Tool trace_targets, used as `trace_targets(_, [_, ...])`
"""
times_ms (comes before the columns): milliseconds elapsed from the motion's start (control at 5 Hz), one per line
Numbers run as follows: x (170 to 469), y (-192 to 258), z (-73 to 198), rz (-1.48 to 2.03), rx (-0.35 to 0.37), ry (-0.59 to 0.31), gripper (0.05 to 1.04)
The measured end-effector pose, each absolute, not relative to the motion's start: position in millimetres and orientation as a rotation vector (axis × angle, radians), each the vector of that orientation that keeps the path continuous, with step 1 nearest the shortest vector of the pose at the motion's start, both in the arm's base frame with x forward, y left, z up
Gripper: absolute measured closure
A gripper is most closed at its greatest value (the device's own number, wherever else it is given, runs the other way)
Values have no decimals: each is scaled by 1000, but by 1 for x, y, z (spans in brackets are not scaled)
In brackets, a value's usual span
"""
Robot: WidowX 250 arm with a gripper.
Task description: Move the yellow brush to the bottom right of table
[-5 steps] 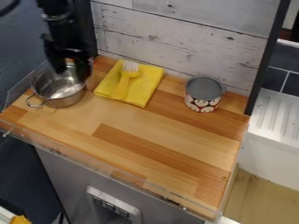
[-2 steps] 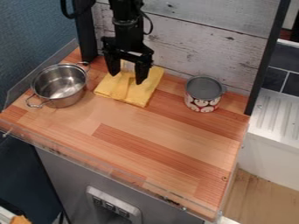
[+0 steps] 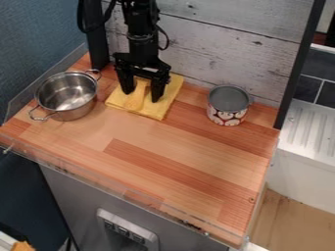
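Lying on the cloth (image 3: 155,111), the yellow brush (image 3: 134,101) sits between the gripper's (image 3: 141,97) wide-spread jaws.

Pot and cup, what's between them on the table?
In the camera view, the yellow cloth lies between pot and cup, with the brush on it and the open claw over the brush. From cloth to cup is bare wood.

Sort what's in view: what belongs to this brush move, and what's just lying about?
Part of the job: yellow brush; gripper, jaws open astride it; wooden table.

Just lying about: yellow cloth beneath the brush; two-handled steel pot; patterned cup.
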State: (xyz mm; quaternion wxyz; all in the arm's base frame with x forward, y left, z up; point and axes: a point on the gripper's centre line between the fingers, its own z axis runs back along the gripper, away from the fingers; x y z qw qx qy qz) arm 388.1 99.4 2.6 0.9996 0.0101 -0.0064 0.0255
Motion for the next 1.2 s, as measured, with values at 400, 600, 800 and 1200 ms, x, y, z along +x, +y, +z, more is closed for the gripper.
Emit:
trace_targets(400, [380,98,7,32,-2,-39,675])
trace_targets(600, [377,97,11,28,-16,-47,740])
trace_targets(800, [373,96,26,28,-36,-92,740])
trace_targets(1200, [353,70,46,-51,-62,-141,740])
